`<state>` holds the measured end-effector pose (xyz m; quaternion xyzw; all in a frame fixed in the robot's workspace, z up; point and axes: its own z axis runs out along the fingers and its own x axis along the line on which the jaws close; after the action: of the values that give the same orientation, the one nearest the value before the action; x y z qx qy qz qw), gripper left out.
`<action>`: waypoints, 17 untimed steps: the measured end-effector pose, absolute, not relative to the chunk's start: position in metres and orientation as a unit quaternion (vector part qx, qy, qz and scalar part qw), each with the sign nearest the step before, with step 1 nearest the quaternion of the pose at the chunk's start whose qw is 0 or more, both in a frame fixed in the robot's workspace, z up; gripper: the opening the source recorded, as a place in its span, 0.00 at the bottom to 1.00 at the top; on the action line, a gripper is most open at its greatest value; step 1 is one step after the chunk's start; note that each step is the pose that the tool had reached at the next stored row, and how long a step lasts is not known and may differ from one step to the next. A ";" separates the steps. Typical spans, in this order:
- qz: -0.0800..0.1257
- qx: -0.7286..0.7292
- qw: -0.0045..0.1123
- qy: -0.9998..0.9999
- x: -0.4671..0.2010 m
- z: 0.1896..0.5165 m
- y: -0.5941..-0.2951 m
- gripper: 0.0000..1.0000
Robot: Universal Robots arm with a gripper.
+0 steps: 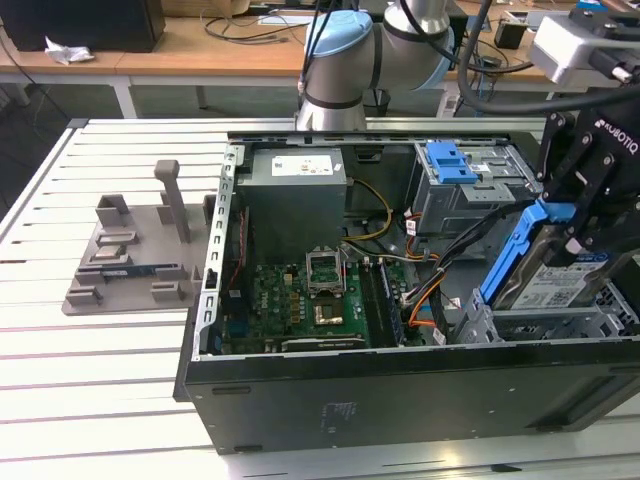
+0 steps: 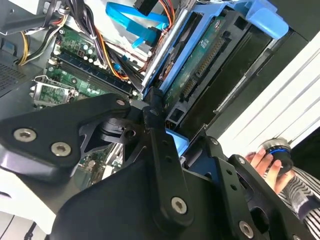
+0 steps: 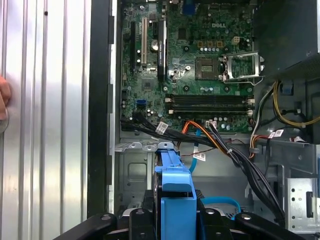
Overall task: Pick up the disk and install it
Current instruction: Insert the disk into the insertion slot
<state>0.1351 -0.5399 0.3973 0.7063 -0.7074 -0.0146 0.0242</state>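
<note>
Disk (image 1: 552, 285) tilted in pincer (image 1: 583, 240), lower edge over drive cage (image 1: 482, 325), cables (image 1: 470, 238) beside

Silver arm (image 1: 425, 30), pale-blue joint caps (image 1: 340, 45) — black gripper (image 1: 572, 228) with silver screws (image 2: 178, 205).

I record one carrying surface: a white metal table (image 1: 100, 400) made of long flat slats with dark grooves between them. In the first wrist view the same slats (image 3: 50, 100) run alongside the case wall.

Item one: a large black metal computer case (image 1: 400, 385) lies on its side directly on the slats, open face upward.

Item two: a flat grey plastic fixture plate with upright posts (image 1: 130, 260) lies on the slats just beside the case, on the exterior view's left of it. I cannot tell whether plate and case touch.

Bare slats show in front of the case and beyond the plate.
</note>
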 end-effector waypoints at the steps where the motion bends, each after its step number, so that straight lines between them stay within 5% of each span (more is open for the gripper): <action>1: -0.015 0.706 0.024 -0.707 0.135 0.396 -0.540 0.37; 12: -0.015 0.706 0.024 -0.707 0.135 0.395 -0.540 0.44; 13: -0.015 0.706 0.024 -0.707 0.135 0.395 -0.540 0.43; 15: -0.015 0.706 0.024 -0.707 0.135 0.395 -0.540 0.24; 16: -0.015 0.706 0.024 -0.707 0.135 0.395 -0.540 0.24; 17: -0.015 0.706 0.024 -0.707 0.135 0.395 -0.540 0.12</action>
<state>0.1351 -0.5399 0.3953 0.7063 -0.7073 -0.0145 0.0242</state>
